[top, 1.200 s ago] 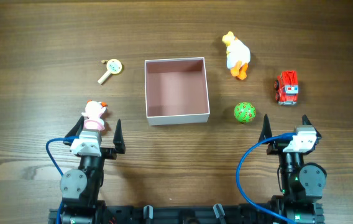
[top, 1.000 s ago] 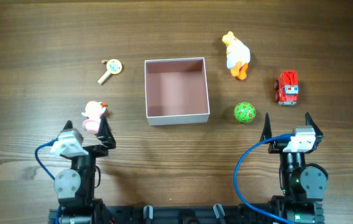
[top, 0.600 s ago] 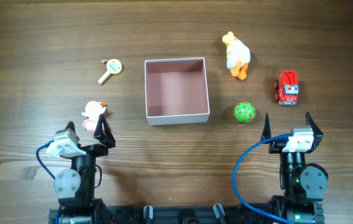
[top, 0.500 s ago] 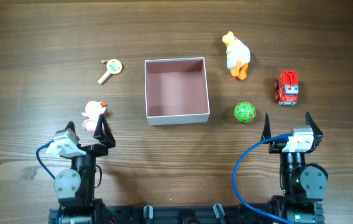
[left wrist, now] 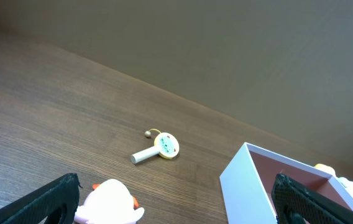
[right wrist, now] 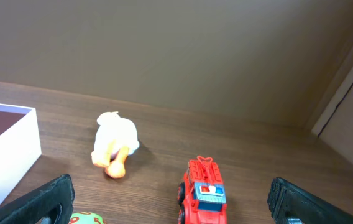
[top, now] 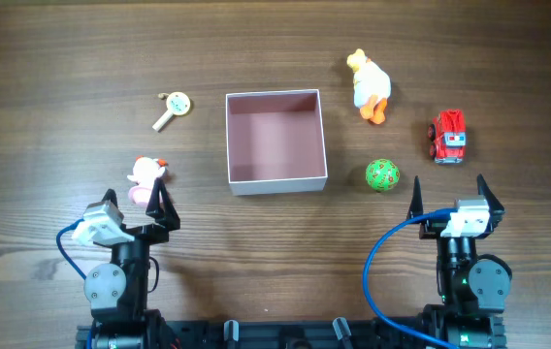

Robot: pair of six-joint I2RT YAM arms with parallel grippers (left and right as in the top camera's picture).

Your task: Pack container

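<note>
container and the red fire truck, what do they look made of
The container looks like thin card or paperboard: matte white outer walls, thin edges, a dull dusty-pink inside. The red fire truck looks like moulded plastic, possibly part metal: glossy red body with a slight sheen.

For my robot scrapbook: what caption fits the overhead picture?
Empty container, left gripper and right gripper open, nothing packed yet.
</note>
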